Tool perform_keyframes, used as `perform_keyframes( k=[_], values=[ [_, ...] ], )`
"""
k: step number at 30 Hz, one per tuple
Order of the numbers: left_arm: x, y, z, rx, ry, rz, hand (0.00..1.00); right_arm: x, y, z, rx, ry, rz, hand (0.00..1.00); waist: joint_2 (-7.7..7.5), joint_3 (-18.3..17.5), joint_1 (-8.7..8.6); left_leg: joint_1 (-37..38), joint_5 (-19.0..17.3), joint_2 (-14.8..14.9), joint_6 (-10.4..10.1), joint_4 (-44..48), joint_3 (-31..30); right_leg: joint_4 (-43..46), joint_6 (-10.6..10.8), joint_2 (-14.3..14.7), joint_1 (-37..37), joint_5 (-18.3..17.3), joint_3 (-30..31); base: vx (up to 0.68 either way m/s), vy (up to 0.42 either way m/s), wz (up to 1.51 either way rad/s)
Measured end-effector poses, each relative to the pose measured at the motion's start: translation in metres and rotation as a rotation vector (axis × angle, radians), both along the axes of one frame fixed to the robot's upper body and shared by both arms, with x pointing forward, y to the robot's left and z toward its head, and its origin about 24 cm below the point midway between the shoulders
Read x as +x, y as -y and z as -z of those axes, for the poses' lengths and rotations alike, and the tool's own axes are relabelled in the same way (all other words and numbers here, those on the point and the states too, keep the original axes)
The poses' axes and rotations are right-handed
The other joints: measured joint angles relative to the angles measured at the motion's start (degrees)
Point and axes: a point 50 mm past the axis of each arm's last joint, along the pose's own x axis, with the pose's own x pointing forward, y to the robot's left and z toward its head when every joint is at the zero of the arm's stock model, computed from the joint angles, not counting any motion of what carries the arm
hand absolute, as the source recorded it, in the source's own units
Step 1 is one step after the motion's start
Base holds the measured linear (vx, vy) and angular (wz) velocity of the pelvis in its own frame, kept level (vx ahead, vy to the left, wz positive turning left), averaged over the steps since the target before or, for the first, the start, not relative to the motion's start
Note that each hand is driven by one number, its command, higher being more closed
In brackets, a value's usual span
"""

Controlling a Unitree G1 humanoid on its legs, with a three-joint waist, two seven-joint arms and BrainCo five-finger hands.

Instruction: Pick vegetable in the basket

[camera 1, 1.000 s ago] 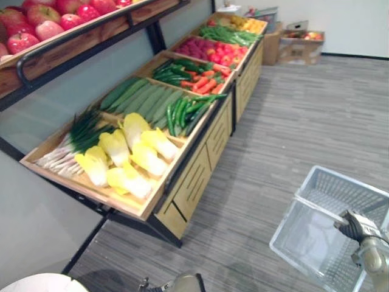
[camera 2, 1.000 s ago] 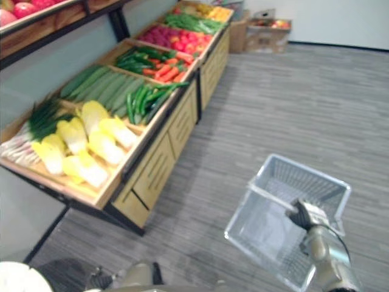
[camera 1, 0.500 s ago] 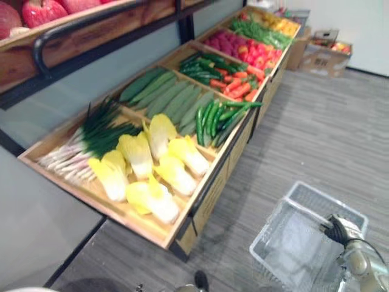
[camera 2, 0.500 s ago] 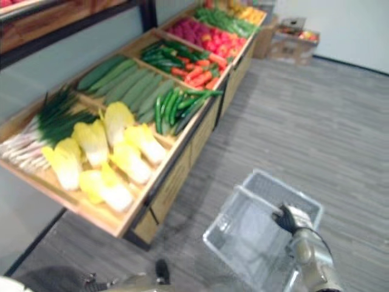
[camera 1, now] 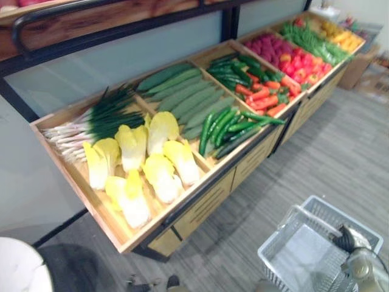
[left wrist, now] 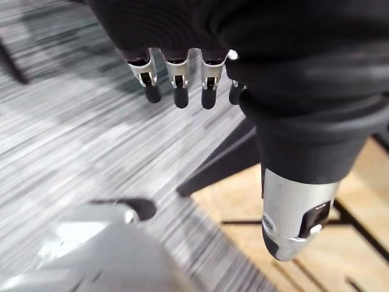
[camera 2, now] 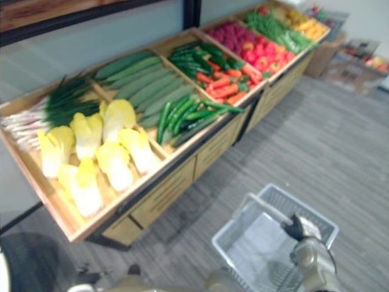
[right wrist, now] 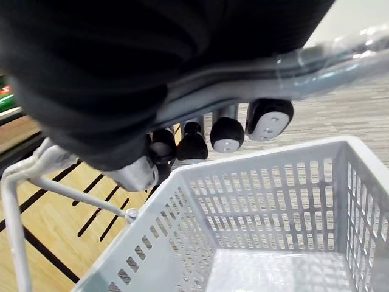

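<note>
Slanted wooden stand [camera 1: 200,205]: top tray split into compartments, slatted panels on front.
Nearest compartment: spring onions [camera 1: 91,125] at back, pale yellow cabbages [camera 1: 146,161] in front, packed close.
Next: cucumbers [camera 1: 182,94] side by side, slim green peppers [camera 1: 228,125] at front edge.
Then: dark green vegetables [camera 1: 234,68], carrots [camera 1: 262,97] in front.
Further: red and magenta produce [camera 1: 276,52], green beans [camera 1: 316,42], yellow produce [camera 1: 343,35] at far end.
Grey striped floor [camera 1: 328,164] below; cardboard box [camera 1: 363,59] on it past stand's far end.
</note>
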Motion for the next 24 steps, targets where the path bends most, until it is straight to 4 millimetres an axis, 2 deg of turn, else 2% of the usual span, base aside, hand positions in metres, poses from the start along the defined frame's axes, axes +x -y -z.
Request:
perform_keyframes(
  k=[2, 4, 5, 6, 7, 9, 11, 13, 15, 17, 20, 21, 24],
  values=[
    [-0.005, -0.002, 0.000, 0.008, -0.005, -0.026, 0.00, -0.006, 0.000, 0.004, 0.001, -0.021, 0.001, 1.00, 0.59, -0.2, 0.22, 0.0, 5.2, 1.3, 0.0, -0.9, 0.5, 1.7, -2.2, 1.4, 0.5, -1.3, -2.0, -0.04, -0.411, 0.54],
    [-0.011, -0.002, 0.001, 0.000, -0.012, -0.073, 0.00, -0.010, 0.001, 0.004, -0.006, -0.017, 0.001, 1.00, 0.18, 0.0, 0.09, -0.4, 11.8, 1.3, 3.6, -0.7, 4.0, 1.7, -3.7, 1.3, 2.0, -2.2, -4.7, -0.10, -0.391, 0.57],
    [-0.015, 0.000, 0.002, -0.004, -0.019, -0.079, 0.00, -0.016, 0.002, 0.006, -0.007, -0.027, 0.012, 1.00, 0.02, 0.1, 0.12, -0.4, 13.3, 0.8, 5.7, -0.2, 7.5, 1.4, -4.4, 0.8, 3.2, -2.6, -6.1, -0.10, -0.202, 0.53],
    [-0.016, 0.000, 0.002, -0.005, -0.023, -0.079, 0.00, -0.019, 0.003, 0.008, -0.005, -0.034, 0.017, 1.00, -0.01, 0.1, 0.22, -0.3, 12.7, 0.5, 5.6, 1.0, 9.1, 1.3, -4.8, 0.5, 3.7, -2.9, -6.6, -0.10, -0.161, 0.42],
    [-0.018, 0.000, 0.002, -0.006, -0.029, -0.080, 0.00, -0.023, 0.003, 0.010, -0.002, -0.044, 0.020, 1.00, -0.05, 0.1, 0.31, -0.2, 10.2, -0.5, 5.4, 3.1, 11.1, 1.1, -5.0, 0.1, 4.2, -3.0, -7.1, -0.09, -0.101, 0.26],
    [-0.029, 0.002, 0.004, -0.009, -0.056, -0.089, 0.00, -0.031, 0.003, 0.015, 0.007, -0.068, 0.035, 1.00, -0.05, 0.1, 0.12, 0.6, 2.1, -3.9, 5.5, 6.7, 15.7, -2.8, -4.9, -0.6, 5.0, -1.1, -8.2, -0.08, -0.017, 0.31],
    [-0.033, 0.001, 0.004, -0.009, -0.063, -0.100, 0.00, -0.038, 0.005, 0.020, 0.014, -0.095, 0.054, 1.00, -0.14, 0.0, 0.22, 1.6, -0.6, -5.7, 6.0, 5.4, 16.2, -5.0, -4.3, -0.7, 5.4, 0.3, -8.7, -0.01, 0.084, 0.23],
    [-0.039, 0.001, 0.005, -0.012, -0.072, -0.138, 0.00, -0.046, 0.007, 0.022, 0.021, -0.108, 0.081, 1.00, 0.38, -0.2, 0.14, 3.8, -1.8, -6.2, 6.1, 0.5, 15.7, -6.9, -3.1, -0.3, 6.2, 1.8, -9.1, 0.01, 0.119, 0.14],
    [-0.042, -0.004, 0.004, 0.000, -0.072, -0.169, 0.00, -0.049, 0.002, 0.028, 0.046, -0.117, 0.087, 1.00, -0.21, -0.9, 0.26, 6.0, -0.5, -7.8, 6.8, -4.7, 16.9, -11.9, -2.3, -0.5, 8.1, 5.3, -8.8, 0.02, 0.128, -0.08],
    [-0.039, -0.006, 0.003, 0.006, -0.062, -0.181, 0.00, -0.049, 0.001, 0.029, 0.052, -0.115, 0.086, 1.00, -0.54, -1.4, 0.01, 6.6, 1.3, -9.2, 6.8, -8.9, 17.2, -14.4, -1.8, -0.9, 7.8, 7.1, -8.6, 0.03, 0.127, -0.07],
    [-0.015, -0.009, -0.001, 0.030, 0.001, -0.177, 0.00, -0.063, 0.002, 0.035, 0.062, -0.150, 0.112, 1.00, -0.51, -1.5, -0.10, 6.0, 1.6, -10.5, 7.1, -9.4, 16.5, -15.4, -1.2, -1.9, 7.9, 7.8, -9.3, 0.05, 0.099, 0.11],
    [-0.003, -0.012, -0.006, 0.049, 0.050, -0.175, 0.00, -0.062, 0.004, 0.034, 0.059, -0.139, 0.138, 1.00, -0.39, -1.6, -0.18, 6.1, 1.9, -10.9, 7.6, -9.4, 16.6, -15.5, -1.1, -2.3, 7.9, 7.9, -9.2, 0.05, 0.046, 0.02],
    [0.013, -0.022, -0.014, 0.084, 0.115, -0.158, 0.00, -0.063, 0.004, 0.037, 0.068, -0.153, 0.146, 1.00, -0.66, -1.7, 0.00, 6.8, 1.8, -11.2, 7.6, -9.5, 17.2, -15.5, -1.0, -2.2, 8.0, 7.9, -8.5, 0.05, 0.015, -0.13]
  ],
)
